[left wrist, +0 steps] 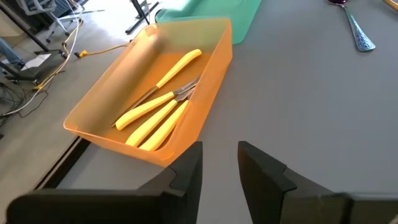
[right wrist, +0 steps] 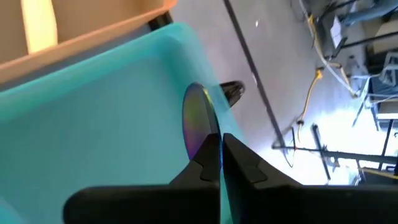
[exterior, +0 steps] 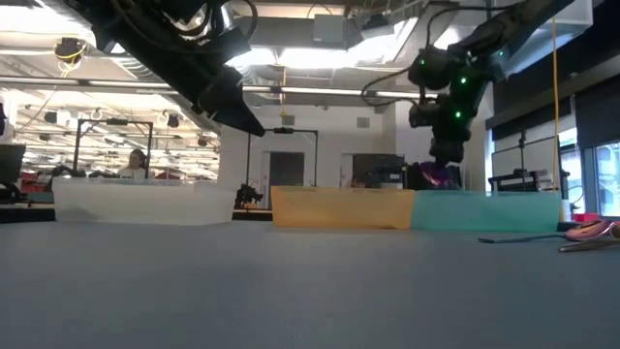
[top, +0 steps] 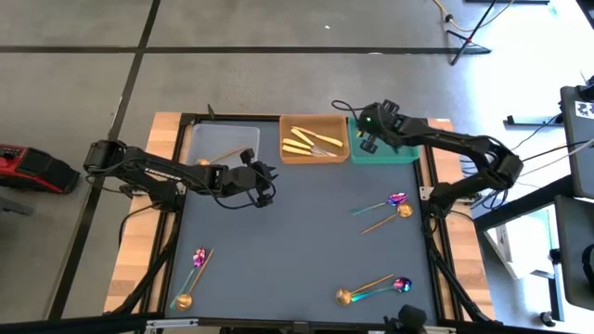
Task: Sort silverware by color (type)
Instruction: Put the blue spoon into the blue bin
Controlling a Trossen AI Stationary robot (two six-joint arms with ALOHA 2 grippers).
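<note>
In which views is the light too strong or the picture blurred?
High view: the floor at the upper right is washed out by glare. Low view: ceiling lights are bright, and the near table surface is blurred. Right wrist view: the iridescent spoon appears soft.

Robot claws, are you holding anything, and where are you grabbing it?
The right gripper pinches an iridescent spoon by its handle, just below the bowl, over the teal tray. The left gripper holds nothing.

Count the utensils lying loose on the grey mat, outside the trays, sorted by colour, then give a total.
Copper-gold spoons: 3
Iridescent purple-teal spoons: 3
Total: 6
</note>
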